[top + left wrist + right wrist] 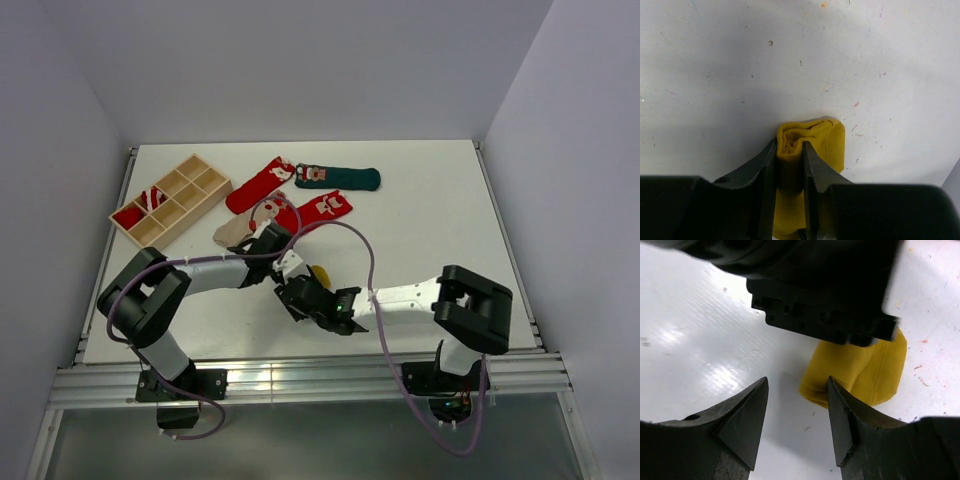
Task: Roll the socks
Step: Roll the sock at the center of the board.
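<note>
Left tool (pixel 790 150) tight on mustard sock (pixel 831 145), right tool (pixel 797 384) apart; striped sock (pixel 152 198) in tray (pixel 186 217).

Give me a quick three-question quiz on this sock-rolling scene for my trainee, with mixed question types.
1. True or false: the left gripper is clamped on the rolled yellow sock.
2. Which gripper is open with nothing in it? A: left gripper. B: right gripper.
3. Fill in: in the top view, the dark green sock lies to the ___ of the wooden tray.
Key: 1 true; 2 B; 3 right.
</note>
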